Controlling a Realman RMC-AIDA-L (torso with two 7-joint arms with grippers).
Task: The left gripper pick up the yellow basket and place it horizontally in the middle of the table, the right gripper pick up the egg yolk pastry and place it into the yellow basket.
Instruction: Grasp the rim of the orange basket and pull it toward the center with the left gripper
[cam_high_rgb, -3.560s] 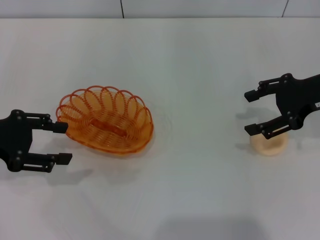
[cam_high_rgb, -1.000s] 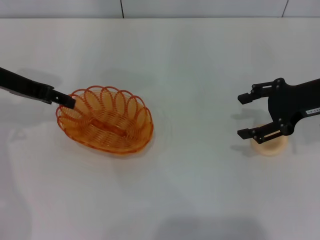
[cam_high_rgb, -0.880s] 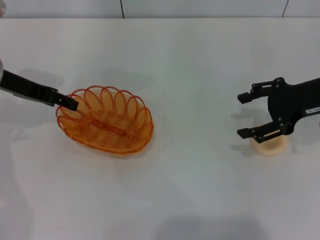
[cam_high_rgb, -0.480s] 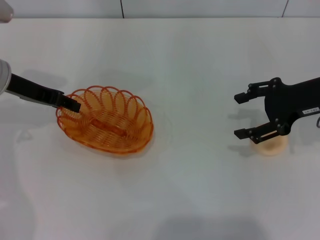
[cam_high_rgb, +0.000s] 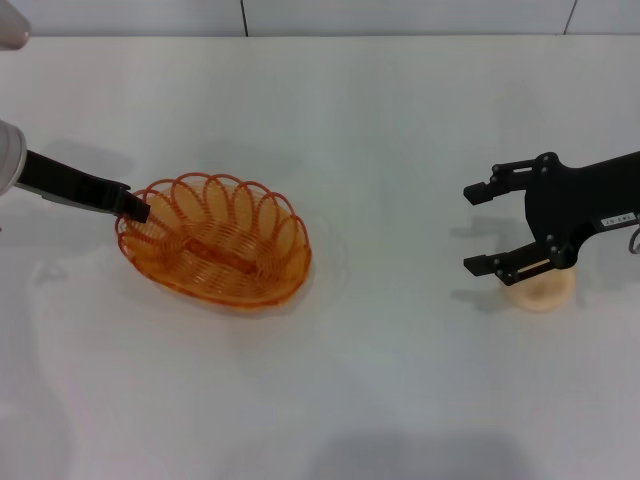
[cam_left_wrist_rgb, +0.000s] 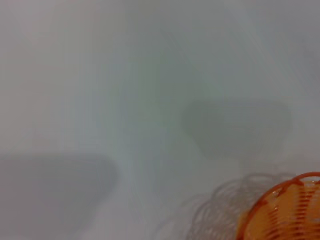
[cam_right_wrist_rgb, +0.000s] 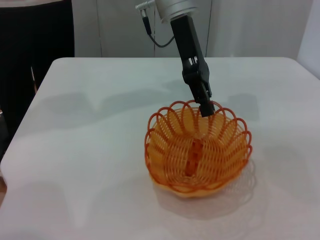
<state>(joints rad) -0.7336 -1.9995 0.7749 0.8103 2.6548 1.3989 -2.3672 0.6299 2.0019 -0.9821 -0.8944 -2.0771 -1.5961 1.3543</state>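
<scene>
The left gripper (cam_high_rgb: 133, 207), fingers closing on the scalloped rim of the oval orange-yellow wire basket (cam_high_rgb: 215, 242) (ready to drag it to mid-tabletop), leaves the right gripper (cam_high_rgb: 480, 228) poised, fingers released, above the cream dome-shaped pastry (cam_high_rgb: 543, 288).

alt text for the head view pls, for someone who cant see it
The left gripper is closing on the left rim of the yellow basket on the white table. At right, the open right gripper hovers over the egg yolk pastry.
</scene>
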